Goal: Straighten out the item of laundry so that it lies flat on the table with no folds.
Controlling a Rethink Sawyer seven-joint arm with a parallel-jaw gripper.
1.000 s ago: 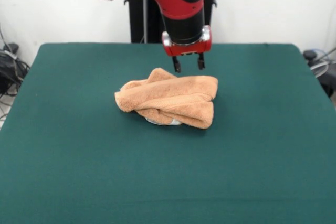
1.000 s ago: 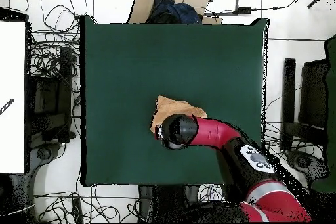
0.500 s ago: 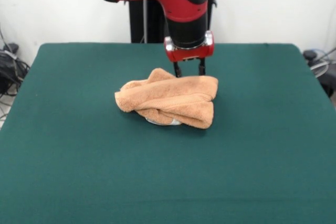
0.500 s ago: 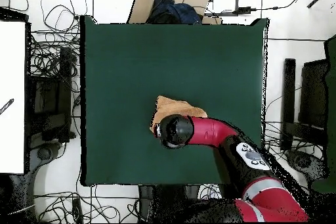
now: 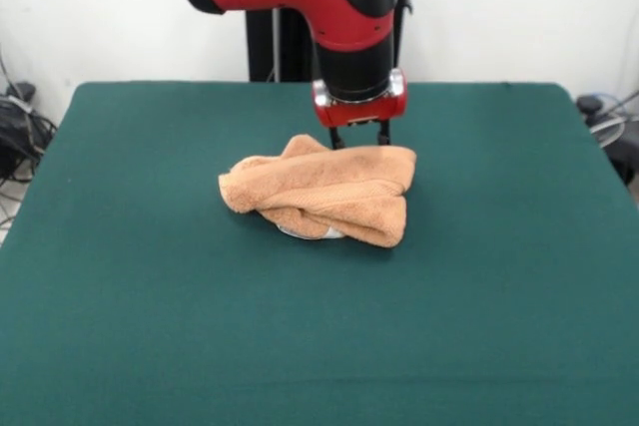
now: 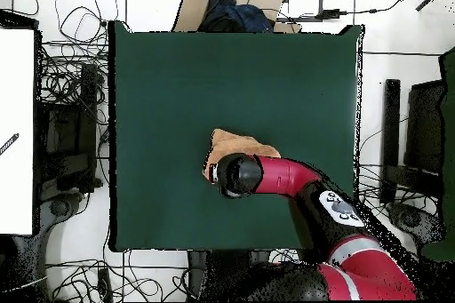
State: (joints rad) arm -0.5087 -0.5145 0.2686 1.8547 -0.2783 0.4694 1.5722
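The orange-tan towel (image 5: 321, 192) lies bunched and folded over itself near the middle of the green table (image 5: 150, 326), with a bit of white label showing under its front edge. My gripper (image 5: 359, 142) has come down at the towel's far right edge, fingers apart and open, their tips dipping behind the cloth. In the overhead view the arm's wrist covers the gripper; only part of the towel (image 6: 233, 143) shows beyond it on the table (image 6: 169, 77).
Cables and equipment lie on the floor around the table. A cardboard box (image 6: 233, 2) with dark cloth sits past the table's far edge in the overhead view.
The gripper has lowered from just above the towel's far edge until its fingertips reach the cloth. The towel has not moved.
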